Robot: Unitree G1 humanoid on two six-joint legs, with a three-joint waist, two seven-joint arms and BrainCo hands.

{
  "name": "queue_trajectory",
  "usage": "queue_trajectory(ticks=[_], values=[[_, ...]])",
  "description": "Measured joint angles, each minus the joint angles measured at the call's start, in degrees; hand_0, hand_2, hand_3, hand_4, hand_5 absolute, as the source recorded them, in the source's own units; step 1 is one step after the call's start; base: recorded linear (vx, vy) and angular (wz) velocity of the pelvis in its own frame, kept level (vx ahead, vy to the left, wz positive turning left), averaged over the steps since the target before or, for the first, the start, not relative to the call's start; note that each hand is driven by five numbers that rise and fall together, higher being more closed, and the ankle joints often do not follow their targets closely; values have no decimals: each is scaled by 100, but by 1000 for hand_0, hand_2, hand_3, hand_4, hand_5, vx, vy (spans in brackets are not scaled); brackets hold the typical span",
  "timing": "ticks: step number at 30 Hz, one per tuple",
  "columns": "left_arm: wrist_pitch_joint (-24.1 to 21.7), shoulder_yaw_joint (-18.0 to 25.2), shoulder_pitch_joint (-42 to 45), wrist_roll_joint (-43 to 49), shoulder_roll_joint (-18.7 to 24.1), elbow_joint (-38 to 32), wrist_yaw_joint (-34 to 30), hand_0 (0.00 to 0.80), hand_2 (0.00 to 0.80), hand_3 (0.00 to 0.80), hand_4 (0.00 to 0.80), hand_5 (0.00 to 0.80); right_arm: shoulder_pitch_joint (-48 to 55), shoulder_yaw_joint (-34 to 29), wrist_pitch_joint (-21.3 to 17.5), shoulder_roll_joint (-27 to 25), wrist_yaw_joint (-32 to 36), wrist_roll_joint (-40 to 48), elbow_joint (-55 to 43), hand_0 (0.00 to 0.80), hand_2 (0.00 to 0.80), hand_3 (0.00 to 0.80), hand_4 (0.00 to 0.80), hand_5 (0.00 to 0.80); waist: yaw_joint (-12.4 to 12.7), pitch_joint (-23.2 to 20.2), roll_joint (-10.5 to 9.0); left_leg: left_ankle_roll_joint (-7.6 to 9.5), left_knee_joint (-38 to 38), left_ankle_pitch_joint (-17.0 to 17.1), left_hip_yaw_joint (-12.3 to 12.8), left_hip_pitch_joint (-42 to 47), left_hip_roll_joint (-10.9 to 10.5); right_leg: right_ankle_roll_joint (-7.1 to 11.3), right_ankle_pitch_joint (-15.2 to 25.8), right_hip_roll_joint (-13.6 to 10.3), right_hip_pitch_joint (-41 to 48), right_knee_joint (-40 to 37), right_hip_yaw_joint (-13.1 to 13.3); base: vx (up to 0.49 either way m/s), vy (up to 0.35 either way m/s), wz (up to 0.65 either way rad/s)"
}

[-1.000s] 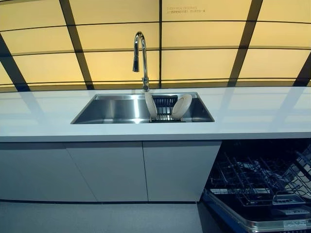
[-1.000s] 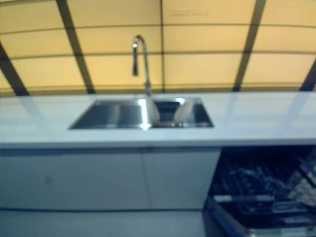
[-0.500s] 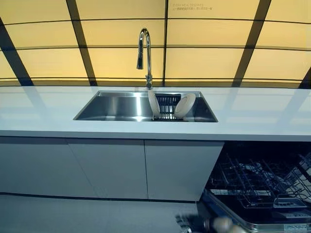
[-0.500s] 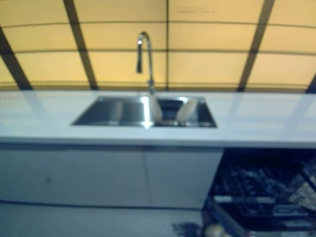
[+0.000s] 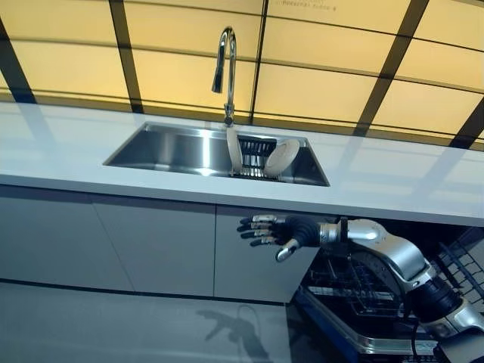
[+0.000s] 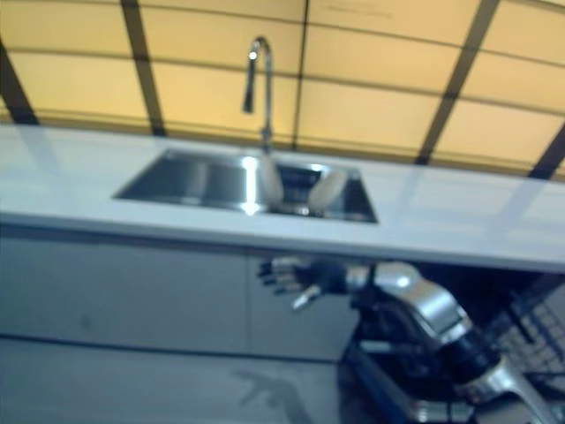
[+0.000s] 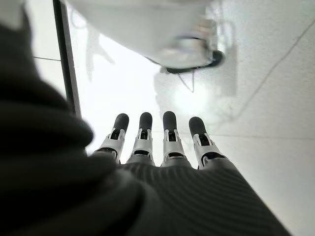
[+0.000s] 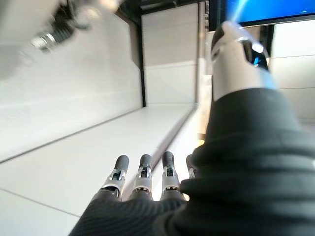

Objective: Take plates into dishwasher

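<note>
Below the tabletop edge, in front of the cabinet doors, my right robot hand has come into the eye views since a second ago; fingers spread and relaxed, holding nothing. The whole view has shifted too, so my head moved, not the sink. Reach under way, I judge; nothing loaded yet. Both plates stand on edge in the dark rack at the sink's right end, below the faucet: the left plate near upright, the right one leaning right. Dishwasher rack pulled out, lower right. Left robot hand shows only in its wrist view, fingers straight, empty.
</note>
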Motion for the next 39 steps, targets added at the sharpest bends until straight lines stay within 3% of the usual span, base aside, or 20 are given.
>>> queue_trajectory(ticks=[2, 3, 4, 5, 8, 11, 12, 13, 14, 15, 17, 20, 22, 24, 26, 28, 30, 32, 34, 39], values=[[2, -3, 14, 3, -30, 47, 2, 0, 0, 0, 0, 0, -71, 246, 19, -53, -191, 267, -30, 0, 0, 0, 0, 0, -24, 41, 125, 5, -778, 3, -101, 132, -123, -1, 1, 7, 51, -220, -48, 416, 128, -14], [14, -3, 16, 7, -35, 55, 1, 0, 0, 0, 0, 0, -134, 338, 58, -84, -219, 432, -29, 0, 0, 0, 0, 0, -1, 53, 157, 78, -1021, -37, -110, 239, -130, 8, 4, 24, 48, -243, -5, 432, 123, -26], [16, -1, 9, 7, -24, 62, 3, 0, 0, 0, 0, 0, -143, 342, 63, -89, -242, 551, -29, 0, 0, 0, 0, 0, -9, 53, 177, 263, -1173, 59, -104, 301, -129, 57, -23, 51, 67, -227, 48, 363, 89, -17], [14, -1, 4, 4, -12, 62, 2, 0, 0, 0, 0, 0, -143, 343, 64, -87, -262, 612, -23, 0, 0, 0, 0, 0, -5, 51, 180, 302, -1208, 84, -87, 315, -133, 95, -47, 59, 93, -186, 85, 387, 68, -3], [-73, -12, 97, 2, 40, -122, 2, 0, 0, 0, 0, 0, -179, 311, 49, -42, -259, 822, 81, 0, 0, 0, 0, 0, 116, -87, 58, 535, -1458, 313, 56, 771, -338, 262, -680, -95, 146, 625, 171, 368, 56, -11], [-105, -23, 103, 11, 154, -88, -17, 0, 0, 0, 0, 0, -172, 311, 34, 278, -276, 841, 399, 0, 0, 0, 0, 0, 192, -327, -85, 608, -1488, 339, -43, 802, -430, 335, -858, -179, 147, 707, 127, 242, 106, -17], [-112, -27, 99, 18, 188, -97, -34, 0, 0, 0, 0, 0, -202, 303, 16, 319, -279, 842, 399, 0, 0, 0, 0, 0, 241, -347, -88, 826, -1553, 479, 42, 832, -432, 467, -903, -180, -27, 1113, 19, 151, 177, -64], [-123, -73, 95, 31, 251, -93, -89, 0, 0, 0, 0, 0, -262, 266, -42, 550, -347, 838, 447, 0, 0, 0, 0, 0, 334, -249, -80, 942, -1652, 692, 151, 932, -388, 798, -1096, -246, -859, 2859, -86, 150, 116, -54], [-119, -82, 126, 142, 295, -87, -127, 0, 0, 0, 0, 0, -191, 286, -66, 623, -379, 853, 412, 0, 0, 0, 0, 0, 230, -242, -80, 1029, -1694, 628, 42, 1056, -435, 852, -1070, -319, -1263, 3588, -159, 181, 94, -33], [-120, -130, 124, 202, 315, -84, -146, 0, 0, 0, 0, 0, -136, 283, -66, 612, -388, 854, 436, 0, 0, 0, 0, 0, 204, -221, -49, 1055, -1820, 632, 68, 1242, -433, 824, -1088, -393, -1427, 3773, -207, 163, 25, 7], [-111, -100, 101, 229, 387, -99, -203, 0, 0, 0, 0, 0, -62, 179, -67, 536, -412, 857, 455, 0, 0, 0, 0, 0, 140, -172, 60, 1076, -2008, 599, 69, 1523, -390, 849, -1039, -514, -1338, 2859, -411, 149, -44, 0], [-86, -130, -70, 274, 495, -97, -275, 0, 0, 0, 0, 0, 96, -54, -88, 429, -506, 880, 451, 0, 0, 0, 0, 0, 102, -142, 117, 1043, -2053, 535, -75, 1605, -287, 845, -719, -468, -1322, 1224, -394, 168, -106, 15], [-70, -127, -202, 311, 454, 5, -282, 0, 0, 0, 0, 0, 275, -122, -95, 116, -672, 1053, 407, 0, 0, 0, 0, 0, 92, -104, 162, 990, -2209, 536, -207, 1700, -218, 966, 14, -398, -1185, -270, -238, 175, -144, 22], [-51, -121, -236, 353, 438, 107, -280, 0, 0, 0, 0, 0, 293, -213, -103, 44, -846, 1234, 403, 0, 0, 0, 0, 0, 96, -70, 156, 924, -2246, 503, -228, 1803, -217, 1064, 464, -410, -1179, -981, -100, 137, -125, 10], [-49, -122, -218, 367, 391, 170, -280, 0, 0, 0, 0, 0, 320, -429, -185, 36, -1070, 1472, 406, 0, 0, 0, 0, 0, 88, -17, 175, 851, -2245, 347, -321, 1985, -225, 1072, 716, -511, -1162, -1112, -51, 254, -228, 25], [-55, -96, -167, 367, 386, 174, -272, 0, 0, 0, 0, 0, 321, -584, -321, 45, -1260, 1612, 500, 0, 0, 0, 0, 0, 94, -4, 138, 754, -2235, 188, -438, 2139, -228, 1097, 712, -617, -928, -1071, -60, 257, -228, 31], [-52, 11, -167, 363, 372, 212, -255, 0, 0, 0, 0, 0, 315, -801, -451, 188, -1470, 1702, 771, 0, 0, 0, 0, 0, 95, 12, 152, 620, -2153, 2, -470, 2268, -139, 1042, 962, -597, -742, -1079, -232, 241, -172, 28], [-50, 24, -173, 356, 364, 202, -248, 0, 0, 0, 0, 0, 302, -923, -516, 197, -1737, 1709, 1084, 0, 0, 0, 0, 0, 90, 25, 178, 429, -2137, -155, -333, 2391, 64, 821, 1296, -438, -661, -1020, -316, 320, -181, 43], [-65, 74, -40, 399, 298, 202, -252, 0, 0, 0, 0, 0, 308, -924, -518, 195, -1967, 1708, 1184, 0, 0, 0, 0, 0, 109, 14, 207, 261, -2272, -260, -155, 2617, 255, 410, 1562, -203, -494, -1065, -287, 298, -140, 12], [-147, 71, -2, 406, 61, 178, -260, 0, 0, 0, 0, 0, 252, -956, -532, 209, -2192, 1707, 1176, 0, 0, 0, 0, 0, 86, 8, 235, 189, -2319, -315, 90, 2711, 533, 189, 1462, 115, -420, -1092, -221, 175, -83, -13]])
